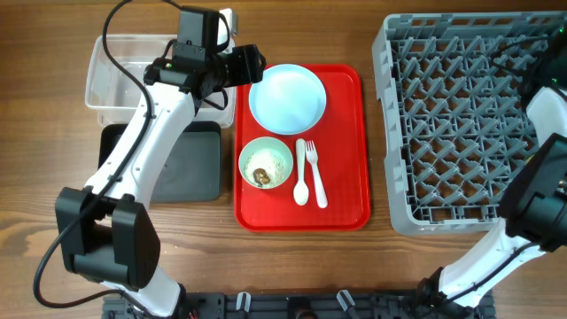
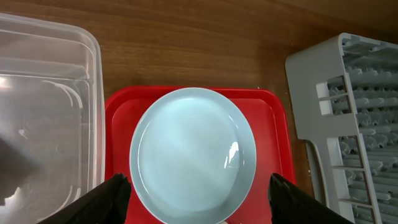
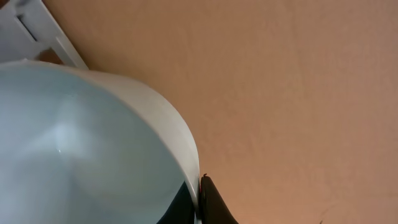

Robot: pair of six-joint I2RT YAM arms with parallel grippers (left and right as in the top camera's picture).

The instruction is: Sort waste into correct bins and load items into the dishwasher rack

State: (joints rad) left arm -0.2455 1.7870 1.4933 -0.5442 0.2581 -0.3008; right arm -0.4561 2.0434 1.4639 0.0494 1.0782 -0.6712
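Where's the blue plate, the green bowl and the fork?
blue plate (image 1: 287, 97): overhead view, its middle.
green bowl (image 1: 245, 159): overhead view, left inner wall.
fork (image 1: 316, 177): overhead view, middle of its handle.

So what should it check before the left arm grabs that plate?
1. Left gripper open: ok, fingers spread wide.
2. Plate centred between the fingers: ok in the wrist view.
3. Plate bare: ok.
4. Height above plate: cannot tell.
5. Rack has free pegs: ok.
6. Right gripper out of the way: ok, over at the rack, pinching the blue bowl by its rim.
7. Crumbs binned: not ok, they lie in the green bowl.
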